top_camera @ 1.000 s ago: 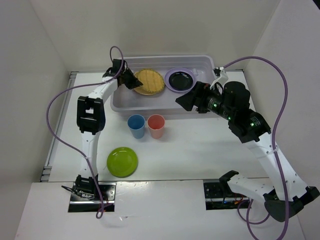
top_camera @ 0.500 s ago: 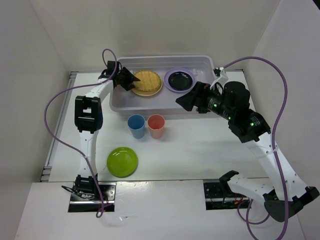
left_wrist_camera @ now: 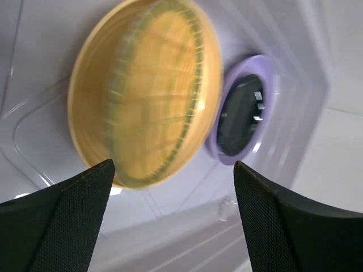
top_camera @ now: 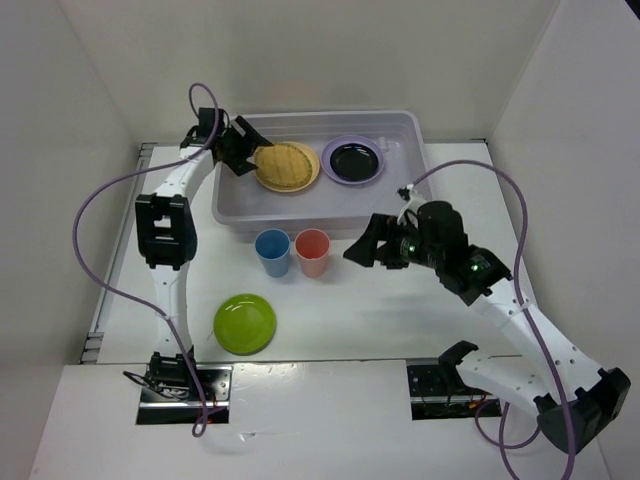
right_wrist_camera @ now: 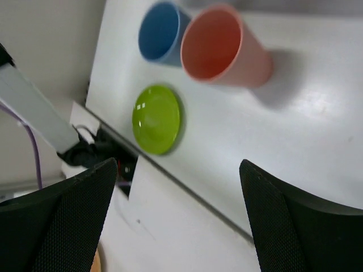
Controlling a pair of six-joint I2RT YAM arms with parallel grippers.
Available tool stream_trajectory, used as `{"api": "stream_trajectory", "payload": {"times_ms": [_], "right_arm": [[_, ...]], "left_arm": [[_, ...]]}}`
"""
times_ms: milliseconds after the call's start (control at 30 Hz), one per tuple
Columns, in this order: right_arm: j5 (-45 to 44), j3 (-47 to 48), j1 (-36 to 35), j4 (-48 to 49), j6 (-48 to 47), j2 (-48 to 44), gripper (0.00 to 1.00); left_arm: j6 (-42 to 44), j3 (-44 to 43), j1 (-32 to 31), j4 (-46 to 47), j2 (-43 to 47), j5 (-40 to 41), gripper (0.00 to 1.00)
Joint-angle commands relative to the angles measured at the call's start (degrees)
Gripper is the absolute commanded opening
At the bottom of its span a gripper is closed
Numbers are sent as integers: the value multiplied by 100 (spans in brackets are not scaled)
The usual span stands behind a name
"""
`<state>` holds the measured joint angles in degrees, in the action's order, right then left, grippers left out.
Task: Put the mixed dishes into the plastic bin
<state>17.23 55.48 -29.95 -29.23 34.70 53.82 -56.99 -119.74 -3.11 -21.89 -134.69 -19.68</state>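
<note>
Bin [top_camera: 240, 212] wall behind blue cup [top_camera: 272, 250], coral cup [top_camera: 312, 250]

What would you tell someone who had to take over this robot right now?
Left gripper: open and empty, at the left end of the plastic bin, beside the woven disc.
Right gripper: open and empty, over the table near the coral-red cup.
Done: the woven disc on the pale orange plate and the black plate in the lilac plate lie in the bin.
Left: the blue cup, the coral-red cup and the lime green plate, all on the table.
</note>
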Motion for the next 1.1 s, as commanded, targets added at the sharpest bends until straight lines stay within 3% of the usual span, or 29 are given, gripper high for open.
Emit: {"api": "stream_trajectory", "payload": {"times_ms": [0,200,300,467,600,733,800,900,1067], "right_arm": [[210,-441,-457,523,317,-328,93],[105,-1310,-1099,1147,985,-329,93],[-350,-1723,-1836,1674,1521,-250,91],[-1818,-2058,-3496,2797,2653,442,84],[-2180,-2234,-4026,3754,3200,1313,84],[-2312,-1849,-4360,4531,3368,2630,80],[-2278,-1620,-4483,5012,3421,3457,76],[-2277,-1760,-4406,5514,3737,3810,74],[-2216,-1831,-4299,5823,4027,4241,69]], "left_arm": [[40,-85,241,228,830,-393,92],[-128,-339,241,422,1111,-1336,92],[-76,-628,180,353,1436,-1556,92],[486,-1533,180,-577,2218,-1556,93],[926,-1965,425,-1167,3200,-1442,94],[1226,-1309,680,-1206,4413,-1196,94],[1025,-10,847,-714,5377,-1336,95],[856,828,1312,-298,6163,-1512,95],[856,1382,1629,-308,6648,-1986,95]]}}
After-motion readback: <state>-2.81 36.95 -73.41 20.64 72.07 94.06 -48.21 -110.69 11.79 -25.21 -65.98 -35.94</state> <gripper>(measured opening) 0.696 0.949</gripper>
